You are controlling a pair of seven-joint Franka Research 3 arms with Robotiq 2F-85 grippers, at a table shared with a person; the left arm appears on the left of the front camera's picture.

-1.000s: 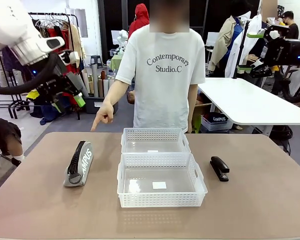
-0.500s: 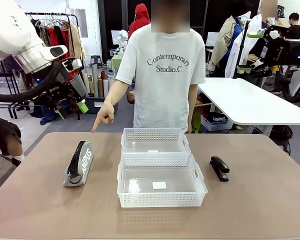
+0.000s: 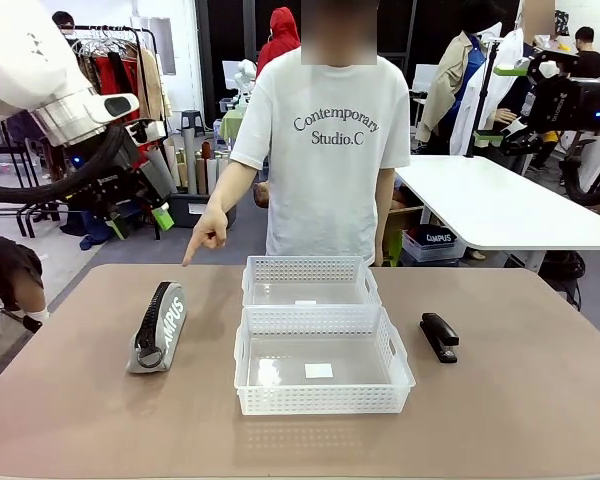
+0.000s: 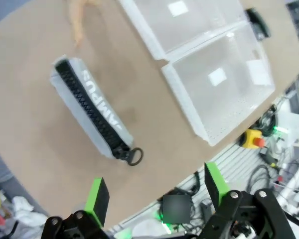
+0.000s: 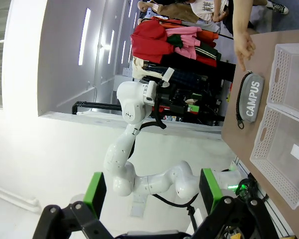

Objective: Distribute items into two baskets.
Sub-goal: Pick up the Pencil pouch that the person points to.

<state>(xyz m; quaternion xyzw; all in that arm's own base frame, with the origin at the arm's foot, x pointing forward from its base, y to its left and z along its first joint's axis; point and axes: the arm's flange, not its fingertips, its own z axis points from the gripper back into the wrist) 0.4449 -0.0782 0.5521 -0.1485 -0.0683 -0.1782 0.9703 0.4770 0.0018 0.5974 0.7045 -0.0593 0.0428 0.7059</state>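
"Front view: anything changed?"

"Only the left gripper (image 3: 140,222) shifted slightly, fingers spread, well above the grey fabric CAMPUS zip pouch (image 3: 158,328) that a person's hand (image 3: 208,232) points at. The right gripper (image 5: 150,185) is spread too. Pouch and black stapler (image 3: 439,336) remain on the surface (image 3: 80,420), outside both white lattice baskets (image 3: 320,398)."

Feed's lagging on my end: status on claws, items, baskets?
Left claw, right claw open, empty. Pouch, stapler on table; near basket, far basket empty. Person's hand points at pouch.

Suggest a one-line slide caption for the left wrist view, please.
Open left hand aimed at the grey CAMPUS pouch beside two empty white baskets; a person's finger points toward it.
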